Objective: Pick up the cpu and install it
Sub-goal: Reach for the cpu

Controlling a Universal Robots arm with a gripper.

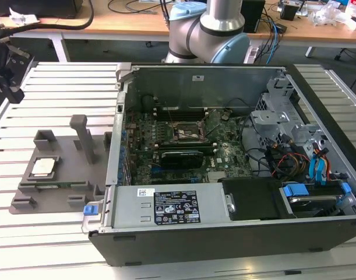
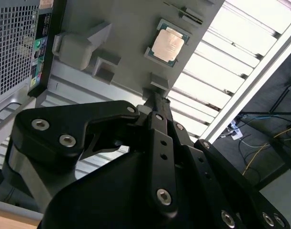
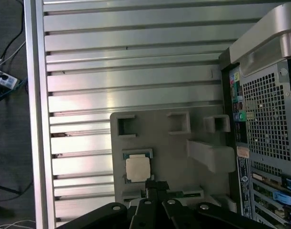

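The open computer case [image 1: 224, 245] is closest, its black wall along the near edge, with a silver power supply [image 1: 131, 204] just inside it.

Over at the exterior view's left, a grey fixture tray [image 1: 66, 189] lies on the slatted metal desk [image 1: 61, 87], just beside the case. The cpu [image 1: 43, 167] sits flat in a shallow pocket of that tray, silver top up, with nothing touching it. In both wrist views the same chip [image 2: 167, 43] [image 3: 137, 169] lies in its pocket, and the claw [image 2: 153, 98] [image 3: 154, 186] hangs above the tray, its black fingers brought together and empty. The tips line up with the tray's edge near the chip, but they are well above it.

Moving right, inside the case the green motherboard [image 1: 224, 154] lies flat. The black socket frame [image 1: 186, 133] is near its middle, and a long black graphics card [image 1: 180, 157] lies just in front of it. Behind the case stands the arm's grey and blue base [image 1: 215, 29]. At the exterior view's right are a metal drive cage [image 1: 271, 116], a tangle of cables [image 1: 282, 160] and a blue latch [image 1: 297, 191].
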